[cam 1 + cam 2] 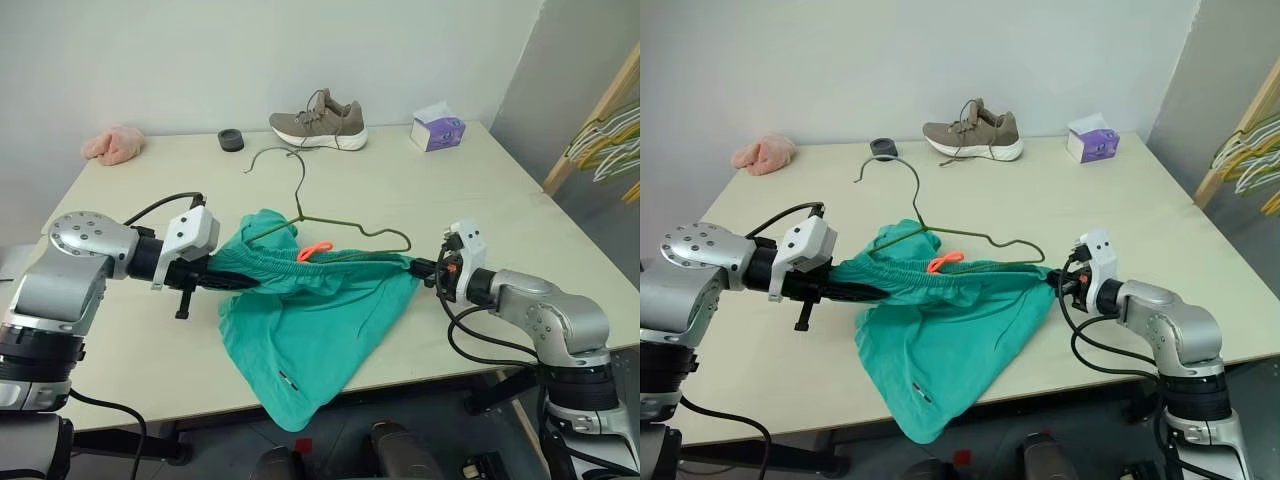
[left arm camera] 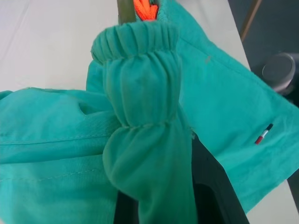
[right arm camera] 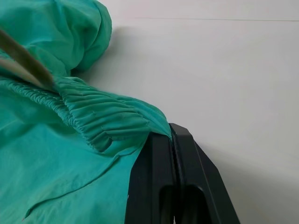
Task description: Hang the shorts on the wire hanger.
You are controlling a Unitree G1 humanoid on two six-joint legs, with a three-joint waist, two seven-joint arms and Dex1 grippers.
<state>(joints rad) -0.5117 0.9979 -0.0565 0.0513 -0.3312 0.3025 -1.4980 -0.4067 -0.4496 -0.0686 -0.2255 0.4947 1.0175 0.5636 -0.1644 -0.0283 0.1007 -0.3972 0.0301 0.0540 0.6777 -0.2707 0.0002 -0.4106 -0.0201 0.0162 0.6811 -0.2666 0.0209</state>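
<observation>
The shorts (image 1: 315, 320) are held stretched by the waistband between the two hands over the front half of the bench (image 1: 520, 190), their legs draped down onto the surface and over the front edge. The left hand (image 1: 232, 282) is pinched on one end of the gathered waistband, with the fabric bunched over its fingers (image 2: 210, 186) in the left wrist view; the right hand (image 1: 425, 270) is pressed together on a thin fold at the other end, as seen at its fingertips (image 3: 168, 140) in the right wrist view. The wire hanger (image 1: 330, 215) stands up off the bench with its lower part in the waistband, its hook pointing toward the far edge where a tan sneaker (image 1: 318, 120) stands; one shoulder of the frame appears to be already tucked under the fabric near the left hand, while the other shoulder is bare just beside the right hand. The step in hand is judged to be the threading of the open waistband over the hanger's frame. The next move is judged to call for the waistband to be kept taut and drawn over the bare shoulder of the frame without the light wire being pushed away.
</observation>
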